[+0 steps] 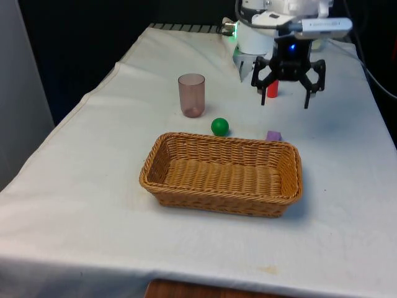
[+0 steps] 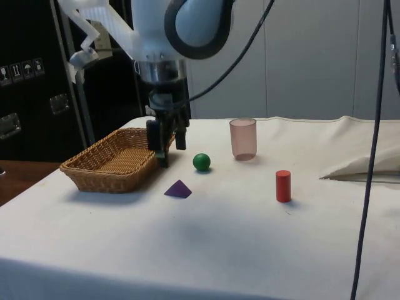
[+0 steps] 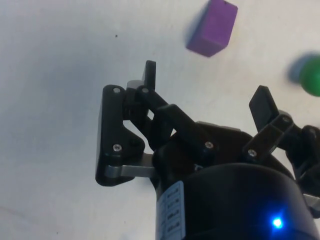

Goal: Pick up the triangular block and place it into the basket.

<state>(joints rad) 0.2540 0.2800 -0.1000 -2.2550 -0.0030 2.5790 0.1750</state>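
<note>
Cloth point(image 1: 93, 186) is covering the whole table in white, wrinkling slightly toward the far end in the front view. Wicker basket point(image 1: 186, 192) is sitting on it as the biggest object, rectangular and holding nothing inside. Taking the basket as the clock centre in the front view, the gripper point(image 1: 288, 99) is hanging at about one o'clock, above the cloth and well apart from the basket, with its two black fingers point(image 1: 307, 93) spread wide and gripping nothing. In the side view the gripper point(image 2: 167, 150) is hovering just past the basket's point(image 2: 94, 178) near corner, its fingertips clear of the table.

A translucent pinkish cup point(image 1: 191, 94) is standing upright at about eleven o'clock from the basket, mouth up. A red cylinder point(image 2: 283, 185) is standing upright well apart from the rest; in the front view it is showing partly behind the gripper. A green ball point(image 1: 219, 126) is resting at twelve o'clock, just beside the basket's far rim.

The triangular block point(image 2: 179, 189), purple, is lying on the cloth outside the basket, just beyond its far rim at about one o'clock in the front view point(image 1: 273, 135). In the wrist view the block point(image 3: 212, 27) is lying ahead of the open fingertips, untouched, with the green ball point(image 3: 312, 75) near it
</note>
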